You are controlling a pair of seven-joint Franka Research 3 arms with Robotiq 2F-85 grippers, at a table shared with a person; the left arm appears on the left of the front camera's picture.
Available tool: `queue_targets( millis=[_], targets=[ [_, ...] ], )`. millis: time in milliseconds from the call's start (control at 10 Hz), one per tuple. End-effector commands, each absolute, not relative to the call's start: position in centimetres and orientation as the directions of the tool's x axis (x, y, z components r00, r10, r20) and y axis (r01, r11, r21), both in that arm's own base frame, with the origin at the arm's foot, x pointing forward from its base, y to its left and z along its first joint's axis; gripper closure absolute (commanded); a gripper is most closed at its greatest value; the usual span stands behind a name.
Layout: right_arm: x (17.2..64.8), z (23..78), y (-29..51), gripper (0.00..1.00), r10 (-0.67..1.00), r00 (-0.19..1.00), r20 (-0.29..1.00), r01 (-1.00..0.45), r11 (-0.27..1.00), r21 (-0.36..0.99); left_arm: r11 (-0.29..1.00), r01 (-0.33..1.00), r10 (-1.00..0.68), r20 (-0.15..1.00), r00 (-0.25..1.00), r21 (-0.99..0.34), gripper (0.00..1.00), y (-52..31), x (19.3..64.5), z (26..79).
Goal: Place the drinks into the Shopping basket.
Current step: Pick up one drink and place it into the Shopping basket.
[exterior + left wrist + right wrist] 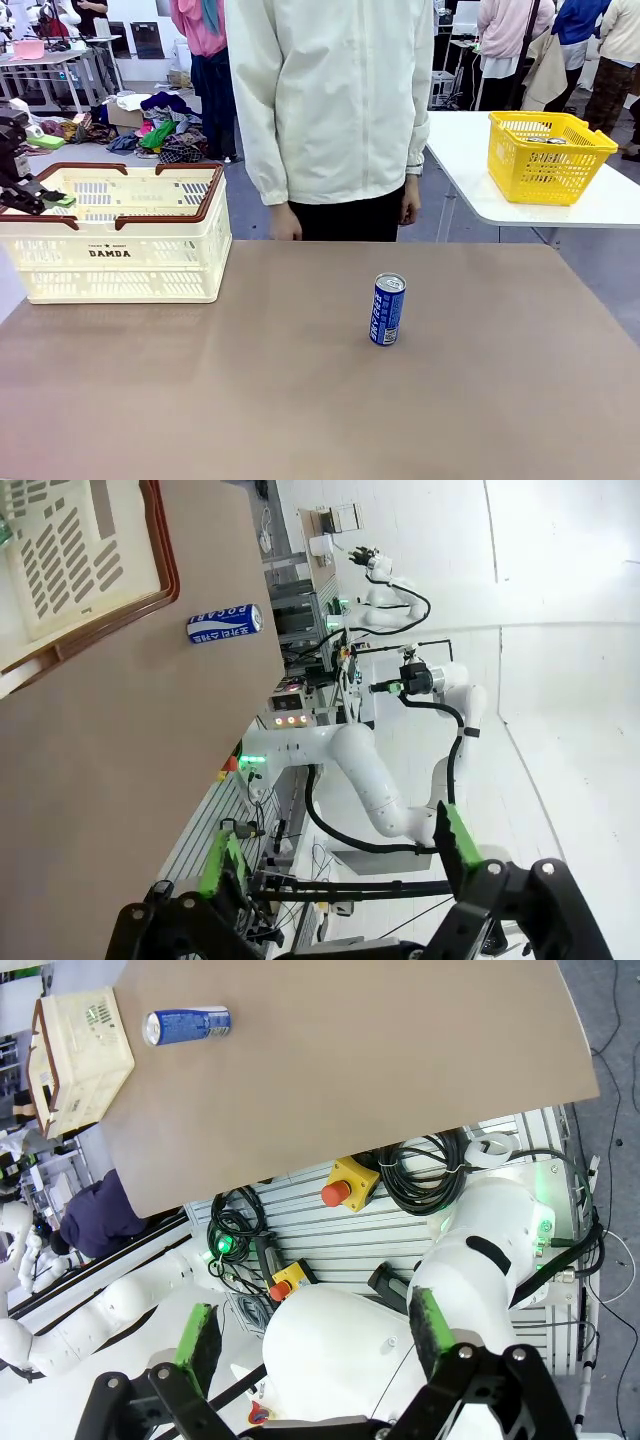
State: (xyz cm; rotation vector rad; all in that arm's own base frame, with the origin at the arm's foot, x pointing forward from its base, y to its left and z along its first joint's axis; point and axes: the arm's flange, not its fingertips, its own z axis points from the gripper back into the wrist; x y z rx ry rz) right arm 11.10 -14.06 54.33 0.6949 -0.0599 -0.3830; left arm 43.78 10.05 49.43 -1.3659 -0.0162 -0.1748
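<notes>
**Front view.** The blue can [387, 310] stands upright near the middle of the brown table [300, 400], well apart from the Shopping basket [115, 235], which sits at the table's far left. The left gripper [48, 198] hangs over the basket's left rim. A person [330, 100] stands at the far edge, arms down. A yellow basket [545, 155] rests on a separate white table.

**Left wrist view.** The left gripper [335, 880] has its jaws spread wide, with nothing between them. The blue can [224, 623] is on the table [120, 780] near the Shopping basket [165, 570].

**Right wrist view.** The right gripper [315, 1360] is likewise spread wide and empty. The blue can [186, 1026] stands on the table [380, 1070], a little apart from the Shopping basket [85, 1055].
</notes>
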Motion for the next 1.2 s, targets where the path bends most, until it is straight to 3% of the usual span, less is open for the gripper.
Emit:
queue_targets(
  millis=[0,1000,1100],
  targets=[
    [10.0,54.4,-14.2,0.0,-0.348,0.935,-0.059,0.302,0.701,0.646,0.185,0.135,-0.117,0.115,0.986,-0.973,0.0,10.2,43.6,49.6],
    [10.0,54.4,-14.2,0.0,-0.348,0.935,-0.059,0.302,0.701,0.646,0.192,0.133,-0.114,0.112,0.987,-0.972,0.0,10.1,43.8,49.4],
    [10.0,54.4,-14.2,0.0,-0.348,0.935,-0.059,0.302,0.701,0.646,0.169,0.156,-0.142,0.132,0.981,-0.973,0.0,7.4,44.0,51.5]
  ],
)
